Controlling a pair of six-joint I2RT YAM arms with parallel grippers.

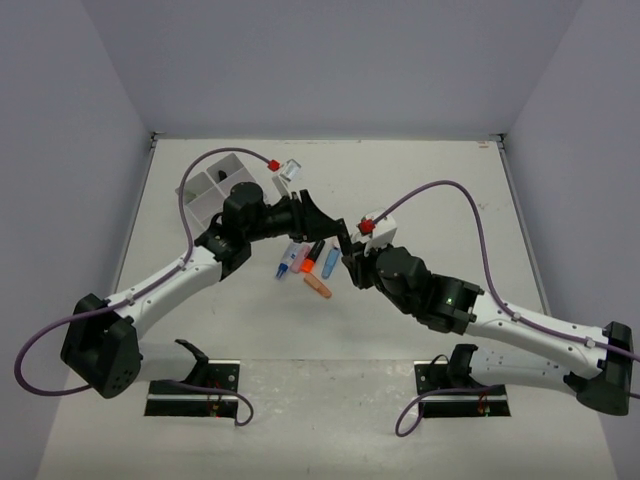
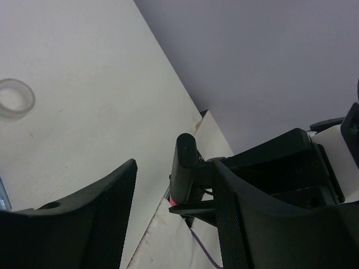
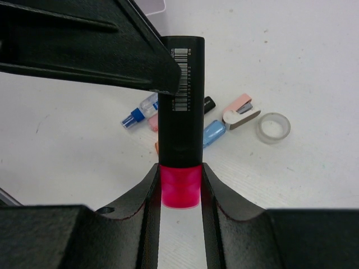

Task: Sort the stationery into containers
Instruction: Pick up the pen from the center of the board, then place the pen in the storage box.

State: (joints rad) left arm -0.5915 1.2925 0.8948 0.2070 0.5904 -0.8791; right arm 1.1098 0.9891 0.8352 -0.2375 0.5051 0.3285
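My right gripper (image 3: 180,175) is shut on the pink cap end of a black-bodied pink highlighter (image 3: 180,126) and holds it above the table. My left gripper (image 2: 174,182) is open, with its jaws on either side of the highlighter's black end (image 2: 184,165), which lies close to the right finger without being clamped. In the top view the two grippers, left (image 1: 325,226) and right (image 1: 350,262), meet at the table's middle. The white divided tray (image 1: 215,190) stands at the back left, behind the left arm.
Below the grippers lie a blue-capped small bottle (image 3: 137,112), a blue highlighter (image 3: 213,133), a small pink stapler (image 3: 241,112) and a clear tape roll (image 3: 273,128). An orange highlighter (image 1: 306,262) and a peach one (image 1: 317,287) lie beside them.
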